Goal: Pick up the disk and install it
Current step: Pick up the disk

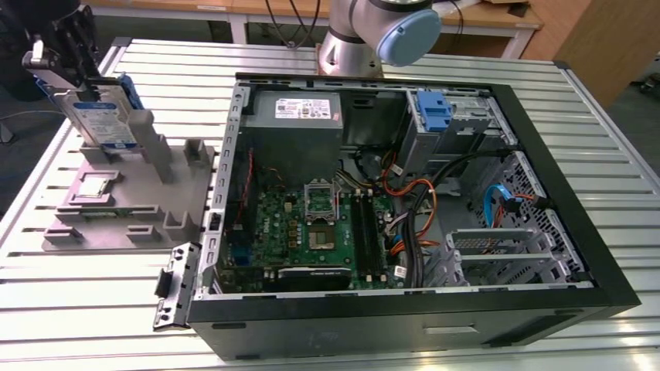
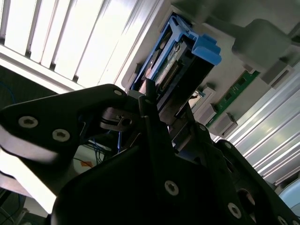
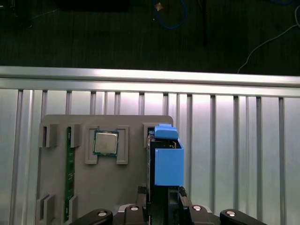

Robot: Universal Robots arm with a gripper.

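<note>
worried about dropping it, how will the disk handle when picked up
Probably stiff: the disk is a flat slab, standing on edge at the gripper. Being metal-cased, it is likely heavy for its size. Its blue plastic rails look smooth, so it might slip. Upright and thin at the grey holder, a sideways nudge could tip it.

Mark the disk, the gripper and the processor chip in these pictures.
the disk (image 1: 101, 117), exterior view, on its blue-and-white label.
the gripper (image 3: 161, 191), first wrist view, midway between its fingertips, at the disk's edge.
the processor chip (image 3: 106, 142), first wrist view, middle of its metal lid.
</note>
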